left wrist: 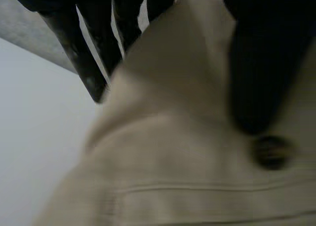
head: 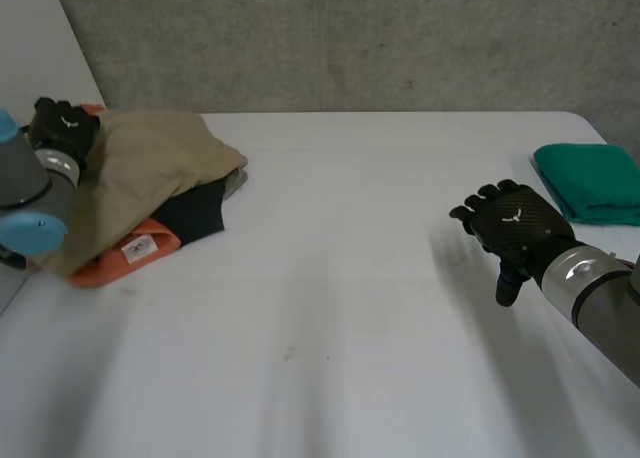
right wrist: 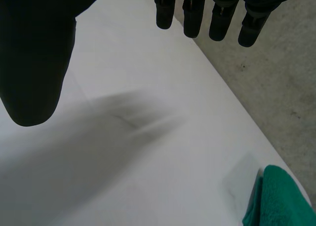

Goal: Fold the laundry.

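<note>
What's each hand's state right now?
Left hand: shut, pinching the beige cloth between fingers and thumb.
Right hand: open, holding nothing, over the table.

White surface (head: 360,278), matte, spans most of the head view; its far edge runs straight along the foot of a wall (head: 350,38); wall is grey concrete, mottled, with a small dark spot (head: 408,83) low down near the middle; a plain white panel (head: 40,38) stands at the far left, its slanted edge meeting the wall. One tiny dark speck (head: 289,355) on the surface, near the middle of the near half; faint grey streaks beside it. Right wrist view: the same surface (right wrist: 148,162), edge running diagonally, speckled grey concrete (right wrist: 276,88) beyond it; a faint pale rectangular patch (right wrist: 242,179) lies on the surface close to that edge. Left wrist view: bare white surface (left wrist: 39,137) only at the left, beside the beige cloth, a grey strip (left wrist: 29,33) behind it.
</note>
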{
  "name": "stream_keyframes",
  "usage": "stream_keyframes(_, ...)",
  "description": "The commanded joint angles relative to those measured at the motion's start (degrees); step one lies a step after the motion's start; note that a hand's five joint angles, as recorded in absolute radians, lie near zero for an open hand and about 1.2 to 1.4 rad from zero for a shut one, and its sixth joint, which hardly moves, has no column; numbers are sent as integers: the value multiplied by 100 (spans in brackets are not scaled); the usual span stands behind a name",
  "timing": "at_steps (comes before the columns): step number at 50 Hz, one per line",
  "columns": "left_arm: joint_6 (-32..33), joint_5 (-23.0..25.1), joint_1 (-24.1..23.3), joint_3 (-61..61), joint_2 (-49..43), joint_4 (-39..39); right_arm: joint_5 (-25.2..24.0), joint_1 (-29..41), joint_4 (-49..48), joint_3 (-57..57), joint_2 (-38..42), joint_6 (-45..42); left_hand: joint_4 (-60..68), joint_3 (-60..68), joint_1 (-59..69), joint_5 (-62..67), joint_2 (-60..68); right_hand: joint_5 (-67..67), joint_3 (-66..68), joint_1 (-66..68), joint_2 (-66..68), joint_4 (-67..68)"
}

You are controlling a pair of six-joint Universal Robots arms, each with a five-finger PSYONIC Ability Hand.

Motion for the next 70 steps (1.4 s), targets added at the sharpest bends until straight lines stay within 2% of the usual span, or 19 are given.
stream_keyframes(1, -27, -128, -446, -82, 566, -91, 26, -63, -83, 196, -49, 3, 3905, 3928, 3586, 4224, 3905, -267, -193, -287, -207, -182)
stream_keyframes(8, -563, -209, -1361, -1031, 2116, -100, 52, -98, -109, 240, -181, 82, 3905, 3928, 3586, 4224, 3905, -267, -193, -287, -207, -182)
stream_keyframes(11, -1151, -209, -1994, -1348, 2679, -161, 52, -98, -101, 240, -233, 109, 3905, 3928, 3586, 4224, 3905, -267, -193, -287, -207, -182)
stream_keyframes(12, -1561, -200, -2361, -1540, 2898, -266, 61, -107, -92, 240, -277, 126, 3905, 3928, 3586, 4224, 3905, -267, -193, -287, -207, -182)
stream_keyframes(14, -1828, -200, -2592, -1647, 3022, -407, 61, -107, -101, 240, -304, 170, 3905, 3928, 3586, 4224, 3905, -267, -193, -287, -207, -182)
stream_keyframes(20, -2768, -252, -3461, -1744, 2866, -1153, 61, -125, -101, 214, -401, 398, 3905, 3928, 3586, 4224, 3905, -267, -193, -287, -207, -182)
stream_keyframes(26, -2937, -270, -3920, -1586, 1811, -1304, 52, -327, -101, 205, -401, 794, 3905, 3928, 3586, 4224, 3905, -267, -193, -287, -207, -182)
stream_keyframes(29, -2893, -279, -4209, -1533, 1389, -1514, 52, -432, -101, 214, -401, 987, -1191, -1168, -1510, -872, -1191, -267, -193, -287, -207, -182)
stream_keyframes(31, -2875, -296, -4359, -1525, 1327, -1672, 52, -476, -101, 232, -401, 1127, -2598, -2575, -2917, -2279, -2598, -267, -193, -287, -207, -182)
stream_keyframes(36, -2928, -288, -4316, -1463, 1712, -1717, 70, -512, -101, 232, -410, 1365, -2821, -2798, -3140, -2503, -2821, -267, -193, -287, -207, -182)
stream_keyframes(37, -2928, -270, -4098, -1480, 2061, -1717, 78, -512, -92, 232, -410, 1453, -2821, -2798, -3140, -2503, -2821, -267, -193, -287, -207, -182)
stream_keyframes(42, -2875, -209, -3508, -1481, 2381, -1726, 105, -485, -30, 232, -410, 1944, -2821, -2798, -3140, -2503, -2821, -267, -193, -287, -207, -182)
stream_keyframes(47, -2814, -182, -3130, -1349, 2259, -1717, 131, -310, 75, 319, -348, 2665, -2838, -2815, -3157, -2519, -2838, -267, -193, -287, -207, -182)
stream_keyframes(51, -2446, 160, -2875, -1156, 1723, -1823, 114, 103, 5, 372, -155, 3228, -2838, -2815, -3157, -2519, -2838, -267, -193, -287, -207, -182)
stream_keyframes(53, -2103, 511, -2699, -1138, 1415, -1919, 149, 331, -126, 346, 178, 3378, -2921, -2899, -3241, -2603, -2921, -267, -193, -287, -207, -182)
stream_keyframes(57, -1663, 934, -2585, -1085, 950, -2191, 622, 595, -495, 267, 627, 3378, -2955, -2933, -3275, -2637, -2955, -267, -193, -287, -207, -182)
stream_keyframes(63, -1469, 969, -2628, -1085, 650, -2517, 1413, 947, -900, 179, 839, 2914, -2805, -2782, -3124, -2487, -2805, -267, -193, -287, -207, -182)
stream_keyframes(66, -1557, 969, -2628, -1181, 798, -2508, 1502, 1027, -918, 240, 839, 2588, -2569, -2547, -2888, -2251, -2569, -267, -193, -287, -207, -182)
stream_keyframes(70, -1794, 925, -2593, -1427, 1545, -2342, 1502, 1035, -927, 258, 716, 2368, -2569, -2546, -2888, -2250, -2569, -267, -193, -287, -207, -182)
